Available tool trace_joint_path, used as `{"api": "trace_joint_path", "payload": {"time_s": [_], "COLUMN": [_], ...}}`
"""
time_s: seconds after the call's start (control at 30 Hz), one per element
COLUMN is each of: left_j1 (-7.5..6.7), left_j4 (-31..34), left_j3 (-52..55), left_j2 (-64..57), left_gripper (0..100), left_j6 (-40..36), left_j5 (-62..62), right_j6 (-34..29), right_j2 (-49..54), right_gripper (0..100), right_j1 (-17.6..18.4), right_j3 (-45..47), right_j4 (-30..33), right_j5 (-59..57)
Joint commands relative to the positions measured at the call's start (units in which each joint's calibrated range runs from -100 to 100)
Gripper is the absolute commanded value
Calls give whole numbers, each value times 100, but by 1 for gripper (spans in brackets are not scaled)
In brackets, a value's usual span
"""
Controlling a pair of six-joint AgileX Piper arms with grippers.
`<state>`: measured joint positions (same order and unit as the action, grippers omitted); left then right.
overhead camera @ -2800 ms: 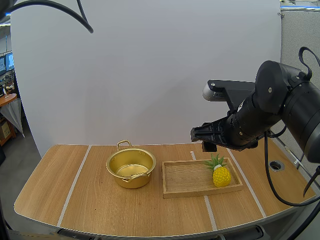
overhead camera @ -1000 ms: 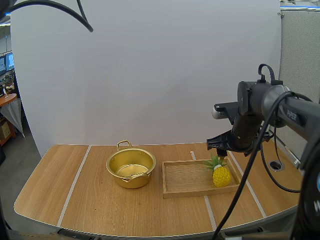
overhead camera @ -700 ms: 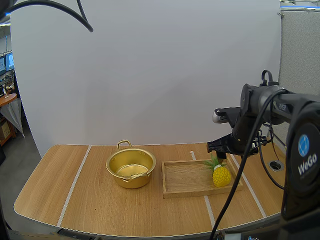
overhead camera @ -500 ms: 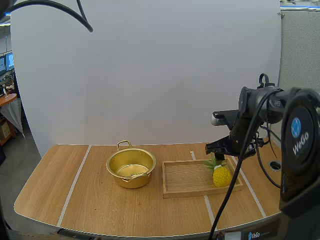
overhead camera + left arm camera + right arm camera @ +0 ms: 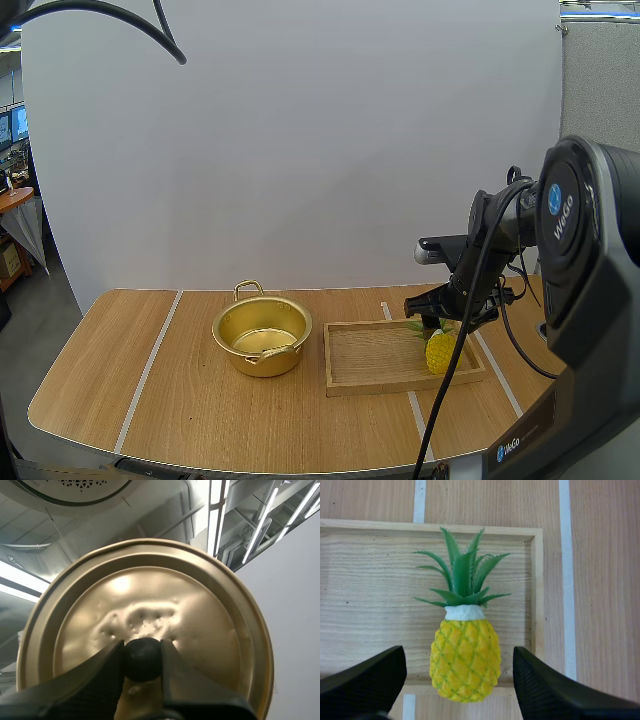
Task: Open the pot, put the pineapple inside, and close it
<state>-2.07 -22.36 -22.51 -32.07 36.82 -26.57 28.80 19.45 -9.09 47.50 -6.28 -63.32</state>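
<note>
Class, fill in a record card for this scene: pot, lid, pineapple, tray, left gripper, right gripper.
pot: open, on the table, left of the tray
lid: off the pot, held by left gripper
pineapple: in the tray, at its right end
tray: wooden, otherwise bare
left gripper: shut on the lid's knob
right gripper: open, straddling the pineapple, not touching it

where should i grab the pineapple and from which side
Take the pineapple by its rounded yellow body, not the thin spiky leaves. Come down from above with one finger on each flank; the open right gripper is lined up that way. Mind the tray wall, which runs close along one flank.
</note>
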Motion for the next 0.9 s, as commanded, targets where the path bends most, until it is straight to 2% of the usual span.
{"api": "trace_joint_path", "payload": {"time_s": [0.0,0.87], "left_j1": [-20,-20], "left_j4": [22,22], "left_j3": [-41,-41], "left_j2": [-42,-42], "left_gripper": [0,0], "left_j6": [7,7], "left_j5": [191,191], "right_j6": [58,148], "right_j2": [-62,-1283], "right_gripper": [100,100], "right_j1": [-20,-12], "right_j3": [10,173], "right_j4": [-50,-78], "right_j5": [146,1375]}}
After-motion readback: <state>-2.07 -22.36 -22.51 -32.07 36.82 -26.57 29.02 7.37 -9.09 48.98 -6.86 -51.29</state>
